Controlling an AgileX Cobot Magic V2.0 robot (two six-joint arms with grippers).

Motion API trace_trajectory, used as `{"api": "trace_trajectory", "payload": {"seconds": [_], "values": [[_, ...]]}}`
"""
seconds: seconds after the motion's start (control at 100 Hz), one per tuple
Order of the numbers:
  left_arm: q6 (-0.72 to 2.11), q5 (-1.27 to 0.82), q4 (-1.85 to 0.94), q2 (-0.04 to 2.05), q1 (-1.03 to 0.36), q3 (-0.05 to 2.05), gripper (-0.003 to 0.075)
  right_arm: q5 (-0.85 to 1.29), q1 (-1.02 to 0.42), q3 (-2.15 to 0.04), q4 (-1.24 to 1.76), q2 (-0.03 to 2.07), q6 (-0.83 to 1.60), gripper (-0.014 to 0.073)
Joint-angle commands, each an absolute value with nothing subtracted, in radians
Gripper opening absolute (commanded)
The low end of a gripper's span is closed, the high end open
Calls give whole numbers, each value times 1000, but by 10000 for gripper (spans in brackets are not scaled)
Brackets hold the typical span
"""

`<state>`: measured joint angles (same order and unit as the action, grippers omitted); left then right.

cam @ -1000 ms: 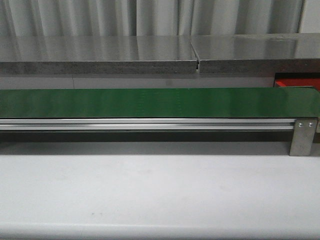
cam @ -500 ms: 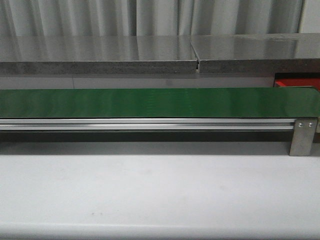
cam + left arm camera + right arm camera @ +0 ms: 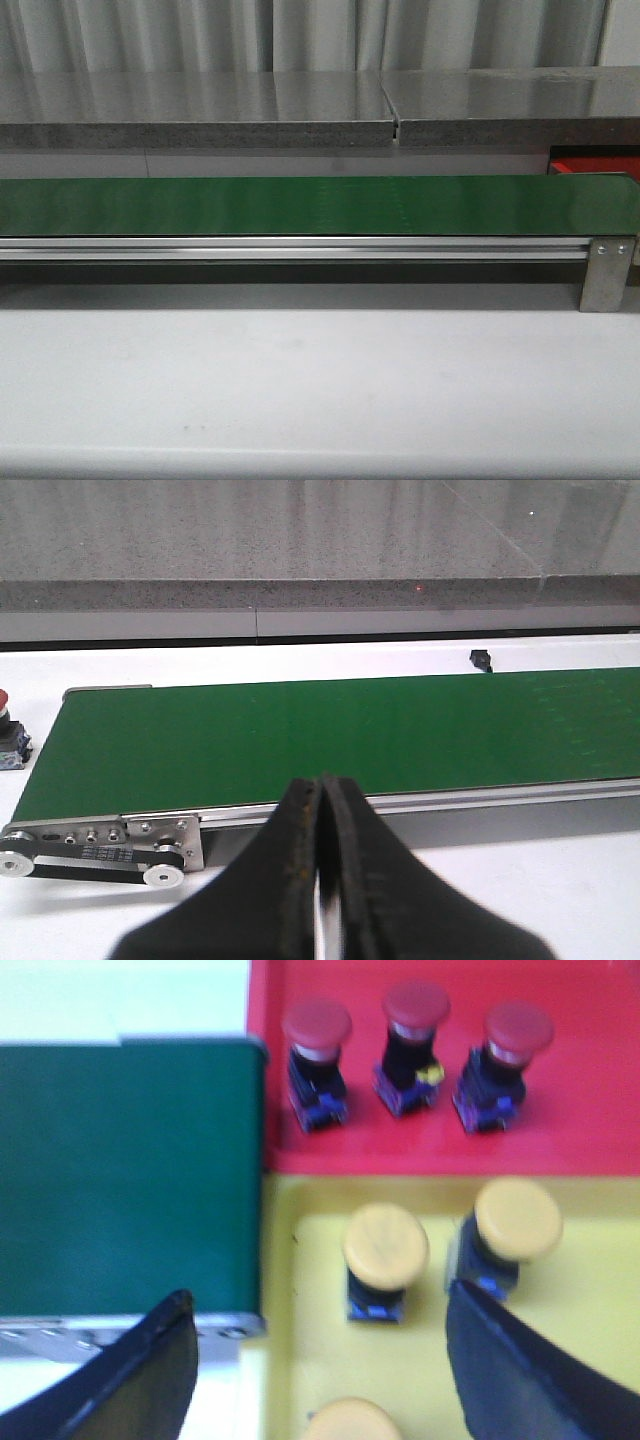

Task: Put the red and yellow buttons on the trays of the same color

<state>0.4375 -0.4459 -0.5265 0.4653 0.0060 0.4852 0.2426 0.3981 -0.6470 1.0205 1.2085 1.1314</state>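
In the right wrist view a red tray (image 3: 600, 1110) holds three red buttons (image 3: 316, 1023) (image 3: 416, 1004) (image 3: 518, 1028) standing upright. Beside it a yellow tray (image 3: 600, 1290) holds three yellow buttons (image 3: 385, 1245) (image 3: 517, 1219) (image 3: 350, 1420). My right gripper (image 3: 318, 1298) hangs open above the yellow tray's edge by the belt's end, with nothing between its fingers. My left gripper (image 3: 322, 785) is shut and empty over the green belt's (image 3: 330, 735) other end. Another red button (image 3: 5, 735) stands on the table past that end. The front view shows only a strip of the red tray (image 3: 595, 160).
The long green belt (image 3: 300, 205) runs across the white table on an aluminium rail with a metal bracket (image 3: 605, 275) at its right end. A grey stone ledge (image 3: 200, 110) lies behind it. A small black part (image 3: 482, 660) sits beyond the belt.
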Motion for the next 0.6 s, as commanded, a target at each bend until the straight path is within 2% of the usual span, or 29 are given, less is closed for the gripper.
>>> {"api": "trace_trajectory", "payload": {"seconds": [0.0, 0.41, 0.59], "values": [[435, -382, -553, 470, -1, 511, -20, 275, 393, -697, 1048, 1138, 1141, 524], [435, -382, -553, 470, -1, 511, -20, 325, 236, -706, 1068, 907, 1141, 524], [435, -382, -553, 470, -1, 511, -20, 384, 221, -697, 1067, 833, 1110, 524]]}}
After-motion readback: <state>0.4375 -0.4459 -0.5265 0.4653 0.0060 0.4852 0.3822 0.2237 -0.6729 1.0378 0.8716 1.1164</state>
